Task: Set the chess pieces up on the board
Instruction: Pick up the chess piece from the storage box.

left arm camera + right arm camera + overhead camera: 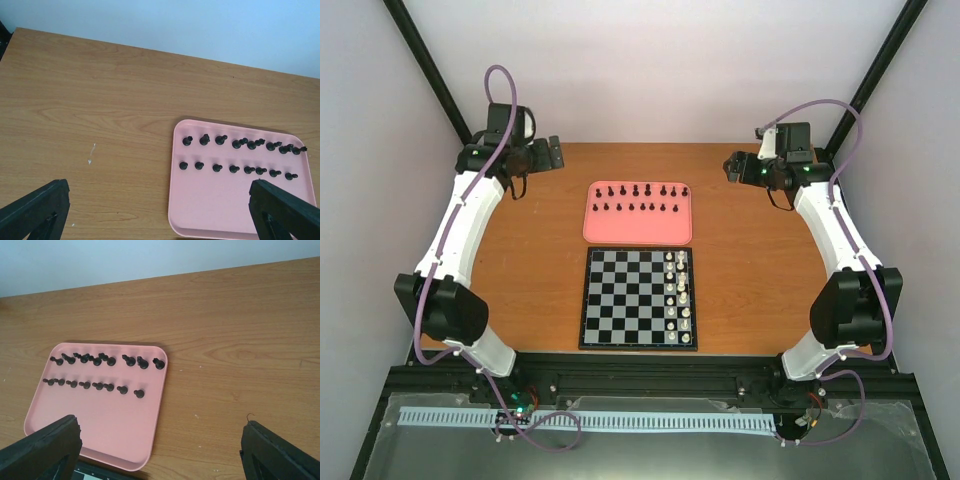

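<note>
Spread wide and empty, left pincer [158,207] and right pincer [162,449]. Beyond, tiny black chess pieces [217,167] in two rows on pink rounded tray [638,229], beside black-and-grey checked board [620,300]. Likely light, tippy, slippery: pinch mid-stem, gently.

A brown wood-grain tabletop [760,270] fills the middle, evenly lit, with only faint shadows. Plain pale lilac-white walls [650,70] close it in behind and on both sides. Two slanted black metal struts [425,70] rise at the back corners. A black metal rail [650,372] runs along the near edge; below it a long white slotted strip [650,423] lies on what may be clear plastic sheeting [650,457]
</note>
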{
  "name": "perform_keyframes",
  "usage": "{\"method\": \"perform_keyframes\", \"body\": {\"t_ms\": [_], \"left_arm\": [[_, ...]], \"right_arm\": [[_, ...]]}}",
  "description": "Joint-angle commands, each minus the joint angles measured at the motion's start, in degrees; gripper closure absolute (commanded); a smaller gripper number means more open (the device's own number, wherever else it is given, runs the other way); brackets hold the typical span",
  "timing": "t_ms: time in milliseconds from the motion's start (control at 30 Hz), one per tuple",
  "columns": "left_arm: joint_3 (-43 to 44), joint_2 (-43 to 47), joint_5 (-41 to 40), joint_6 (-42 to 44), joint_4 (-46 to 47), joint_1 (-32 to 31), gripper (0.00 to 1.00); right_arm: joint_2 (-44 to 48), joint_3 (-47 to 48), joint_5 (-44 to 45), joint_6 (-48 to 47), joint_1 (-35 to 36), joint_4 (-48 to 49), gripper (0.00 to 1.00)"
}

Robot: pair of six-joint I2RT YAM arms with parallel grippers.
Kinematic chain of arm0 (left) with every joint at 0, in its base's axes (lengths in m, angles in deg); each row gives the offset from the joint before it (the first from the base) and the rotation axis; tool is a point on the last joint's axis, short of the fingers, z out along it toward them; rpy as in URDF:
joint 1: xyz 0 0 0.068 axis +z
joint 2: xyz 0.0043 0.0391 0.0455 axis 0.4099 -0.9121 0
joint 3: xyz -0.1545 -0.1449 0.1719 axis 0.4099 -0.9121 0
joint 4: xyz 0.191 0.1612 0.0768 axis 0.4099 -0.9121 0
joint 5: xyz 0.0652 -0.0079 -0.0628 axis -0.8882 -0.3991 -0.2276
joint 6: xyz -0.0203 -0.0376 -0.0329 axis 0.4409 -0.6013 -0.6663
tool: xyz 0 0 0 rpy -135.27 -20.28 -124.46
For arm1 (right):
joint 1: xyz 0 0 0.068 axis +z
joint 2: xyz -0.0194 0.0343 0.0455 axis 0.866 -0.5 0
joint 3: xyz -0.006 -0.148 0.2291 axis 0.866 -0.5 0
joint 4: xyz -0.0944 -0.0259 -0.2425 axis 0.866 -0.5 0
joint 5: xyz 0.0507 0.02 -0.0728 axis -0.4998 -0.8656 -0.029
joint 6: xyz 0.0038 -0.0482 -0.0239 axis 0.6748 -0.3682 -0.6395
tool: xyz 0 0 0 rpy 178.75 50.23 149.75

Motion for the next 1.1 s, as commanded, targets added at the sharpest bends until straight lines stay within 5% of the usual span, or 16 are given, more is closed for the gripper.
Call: {"method": "perform_keyframes", "body": {"t_ms": [0,367,567,1067], "left_arm": [[2.91,-1.08,0.92,1.53,-1.83,0.14,0.0],[3.13,-0.94,1.04,1.66,-4.14,0.1,0.0],[1.36,-0.55,2.41,1.33,-4.59,0.1,0.0],[-2.39,-2.41,5.91,0.6,-2.76,0.1,0.0]], "right_arm": [[-0.48,2.41,1.37,1.03,-0.07,-0.31,0.0],[-5.57,4.14,-3.95,2.36,-0.07,1.47,0.02],[-16.23,12.17,-7.04,3.56,0.38,-0.96,0.3],[-39.53,39.49,9.39,-1.84,8.45,-14.18,0.54]]}}
